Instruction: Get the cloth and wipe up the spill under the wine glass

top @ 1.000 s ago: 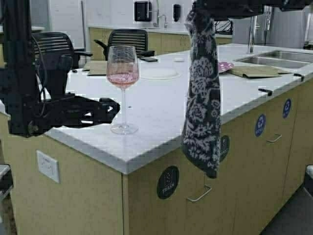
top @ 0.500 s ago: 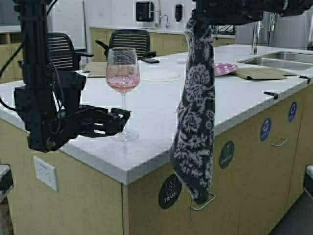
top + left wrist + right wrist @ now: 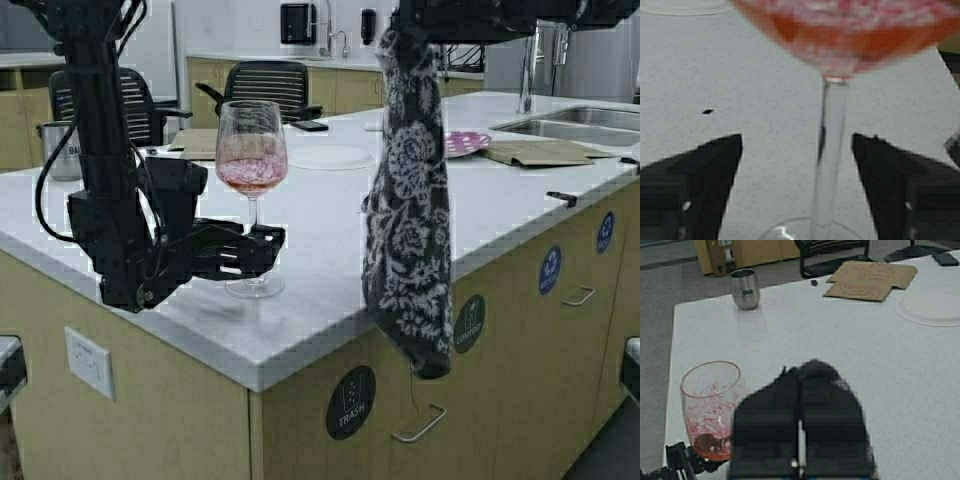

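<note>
Left gripper [image 3: 268, 250] spread wide astride the wine glass [image 3: 251, 160] stem, fingers clear of it, right gripper [image 3: 405, 28] raised at right, clenched on the hanging cloth [image 3: 408, 210], countertop [image 3: 500, 195] below.

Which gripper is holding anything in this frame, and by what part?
The right gripper holds the cloth by its top end, the rest hanging free. The left gripper is open around the wine glass stem, not closed on it.

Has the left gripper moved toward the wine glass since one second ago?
Yes. The left gripper has advanced to the wine glass stem, jaws open either side; the robot base shifted too.
</note>
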Robot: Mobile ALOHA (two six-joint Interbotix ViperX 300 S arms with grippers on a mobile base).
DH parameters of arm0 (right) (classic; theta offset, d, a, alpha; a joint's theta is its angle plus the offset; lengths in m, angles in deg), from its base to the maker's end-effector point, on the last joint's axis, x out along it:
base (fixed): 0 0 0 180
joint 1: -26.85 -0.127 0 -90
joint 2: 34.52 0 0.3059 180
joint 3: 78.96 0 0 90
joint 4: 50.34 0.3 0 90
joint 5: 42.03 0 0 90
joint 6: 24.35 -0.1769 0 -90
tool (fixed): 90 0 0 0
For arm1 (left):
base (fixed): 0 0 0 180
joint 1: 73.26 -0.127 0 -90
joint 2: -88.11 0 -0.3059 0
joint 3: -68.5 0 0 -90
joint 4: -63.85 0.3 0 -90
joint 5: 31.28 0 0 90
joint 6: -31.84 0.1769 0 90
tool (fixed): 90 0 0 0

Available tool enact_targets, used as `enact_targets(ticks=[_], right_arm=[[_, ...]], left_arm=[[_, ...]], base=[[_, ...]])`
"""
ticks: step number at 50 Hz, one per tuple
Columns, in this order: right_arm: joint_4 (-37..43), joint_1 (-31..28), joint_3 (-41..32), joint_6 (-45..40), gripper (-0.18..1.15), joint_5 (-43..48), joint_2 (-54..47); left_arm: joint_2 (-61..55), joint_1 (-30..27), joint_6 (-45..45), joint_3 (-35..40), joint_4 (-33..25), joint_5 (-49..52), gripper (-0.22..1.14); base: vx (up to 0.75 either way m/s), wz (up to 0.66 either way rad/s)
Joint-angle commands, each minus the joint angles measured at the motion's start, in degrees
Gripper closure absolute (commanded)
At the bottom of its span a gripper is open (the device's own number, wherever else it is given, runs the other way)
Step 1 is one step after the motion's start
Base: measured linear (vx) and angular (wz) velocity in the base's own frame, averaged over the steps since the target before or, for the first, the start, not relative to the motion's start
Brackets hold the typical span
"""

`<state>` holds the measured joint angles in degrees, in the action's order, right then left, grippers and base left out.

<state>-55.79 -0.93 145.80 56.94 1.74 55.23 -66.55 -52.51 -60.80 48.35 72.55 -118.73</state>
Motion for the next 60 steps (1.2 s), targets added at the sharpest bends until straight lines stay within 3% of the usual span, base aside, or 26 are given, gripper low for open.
enact_targets(ticks=[1,9,16,21,27,36,49,60], right_arm=[[0.09,-0.18,-1.14,0.09,0.91,0.88,0.62],[0.18,-0.18,-1.49,0.09,0.91,1.14,0.53],[1.23,1.14,-2.81,-0.35,0.91,4.57,0.53],[7.21,2.55,-4.83,-0.53,0.91,7.03,0.53],[13.8,5.36,-10.28,-0.35,0.91,7.03,-0.97],[14.15,8.53,-21.88,-0.26,0.91,6.77,-7.82],[12.66,9.14,-35.51,-0.35,0.91,4.75,-21.09],[8.53,6.15,-38.58,-1.67,0.91,4.48,-28.92]], left_arm=[[0.97,0.44,-0.35,1.67,0.18,0.53,-0.07],[1.49,0.62,-0.44,1.41,0.44,0.53,-0.01],[2.64,1.41,-0.35,1.14,1.14,0.44,0.2],[3.87,1.85,-0.44,0.62,2.2,0.53,0.35],[6.06,2.64,-0.44,-0.62,2.46,0.44,0.48],[10.2,3.08,-0.35,-3.6,2.46,0.53,0.63],[17.58,3.08,-0.26,-9.76,2.55,0.53,0.71],[25.05,3.08,-0.35,-15.47,2.64,0.53,0.75]], base=[[0.05,0.0],[0.05,0.0],[0.04,0.01],[0.03,0.01],[0.03,0.0],[0.02,0.0],[0.01,0.0],[0.0,0.0]])
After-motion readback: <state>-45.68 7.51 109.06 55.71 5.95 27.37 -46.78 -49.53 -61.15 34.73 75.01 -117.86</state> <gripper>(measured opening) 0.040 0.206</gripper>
